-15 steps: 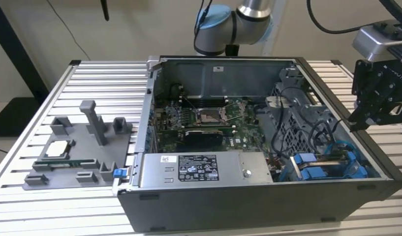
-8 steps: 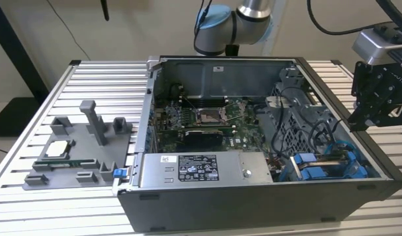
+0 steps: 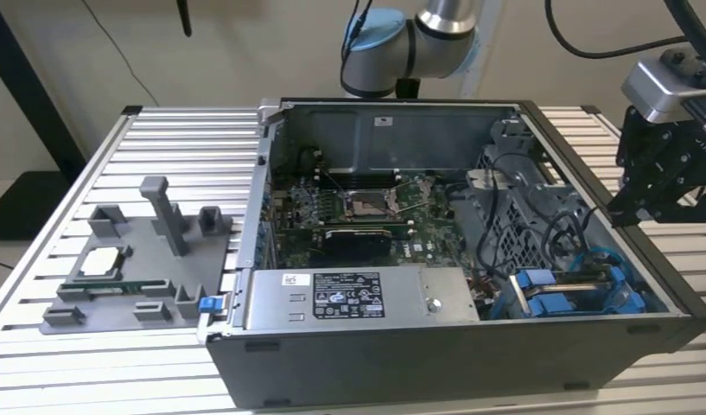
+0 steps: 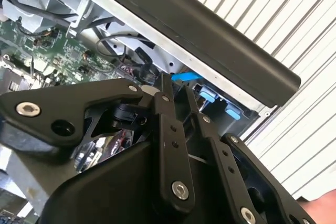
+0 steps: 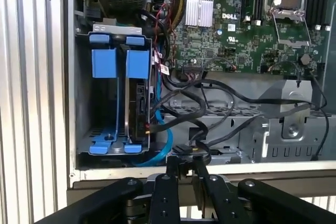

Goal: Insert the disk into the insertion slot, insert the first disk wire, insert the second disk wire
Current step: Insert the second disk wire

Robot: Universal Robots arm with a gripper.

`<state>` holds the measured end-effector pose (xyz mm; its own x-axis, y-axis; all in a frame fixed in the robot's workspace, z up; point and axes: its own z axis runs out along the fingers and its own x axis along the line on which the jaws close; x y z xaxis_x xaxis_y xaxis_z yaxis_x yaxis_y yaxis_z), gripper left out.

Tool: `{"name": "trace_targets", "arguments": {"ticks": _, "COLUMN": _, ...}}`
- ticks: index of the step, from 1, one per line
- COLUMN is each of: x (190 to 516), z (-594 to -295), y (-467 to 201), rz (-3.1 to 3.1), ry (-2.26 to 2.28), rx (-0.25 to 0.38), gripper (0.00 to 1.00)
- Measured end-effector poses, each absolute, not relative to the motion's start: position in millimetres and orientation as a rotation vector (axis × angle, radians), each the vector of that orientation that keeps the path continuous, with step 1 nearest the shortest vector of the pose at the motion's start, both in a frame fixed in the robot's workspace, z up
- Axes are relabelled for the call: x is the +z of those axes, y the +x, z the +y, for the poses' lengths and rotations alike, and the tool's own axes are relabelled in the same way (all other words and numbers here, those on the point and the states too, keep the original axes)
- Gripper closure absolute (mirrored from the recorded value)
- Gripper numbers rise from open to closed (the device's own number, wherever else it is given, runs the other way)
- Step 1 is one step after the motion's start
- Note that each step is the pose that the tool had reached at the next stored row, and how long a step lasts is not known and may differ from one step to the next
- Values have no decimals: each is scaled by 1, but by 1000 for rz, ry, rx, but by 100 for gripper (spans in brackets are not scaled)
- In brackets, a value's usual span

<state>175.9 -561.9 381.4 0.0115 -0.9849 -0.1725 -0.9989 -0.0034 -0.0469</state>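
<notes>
gripper (image 5: 187, 165) above case rim (image 3: 676, 277), grip state cannot tell | disk (image 5: 139, 103) sits in insertion slot (image 5: 84, 98) | power-supply box (image 3: 428, 298) bears white label (image 3: 346, 296)

Soft, even light falls from above in the exterior view: the ribbed surface (image 3: 168, 130) shines pale, while the open case (image 3: 445, 363) has its motherboard (image 3: 353, 207) in mild shade and its front wall dark. In the first wrist view the motherboard is brightly lit, the heat sink (image 5: 199, 12) glares white, the insertion slot (image 5: 118, 103) shows saturated blue, and the cables (image 5: 210, 108) cast faint shadows. In both wrist views the pincer (image 5: 185, 163) is a black, low-detail mass close to the lens; in the second wrist view the surface behind it washes out
</notes>
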Motion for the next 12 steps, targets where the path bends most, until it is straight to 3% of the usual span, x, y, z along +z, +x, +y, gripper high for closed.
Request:
{"name": "trace_targets", "arguments": {"ticks": 2, "x": 380, "z": -562, "y": 176, "rz": 2101, "ry": -2117, "rx": 135, "gripper": 0}}
{"name": "trace_targets", "arguments": {"ticks": 3, "x": 380, "z": -563, "y": 176, "rz": 2101, "ry": -2117, "rx": 135, "gripper": 100}}
{"name": "trace_targets", "arguments": {"ticks": 12, "x": 374, "z": -566, "y": 176, "rz": 2100, "ry": -2116, "rx": 135, "gripper": 100}}
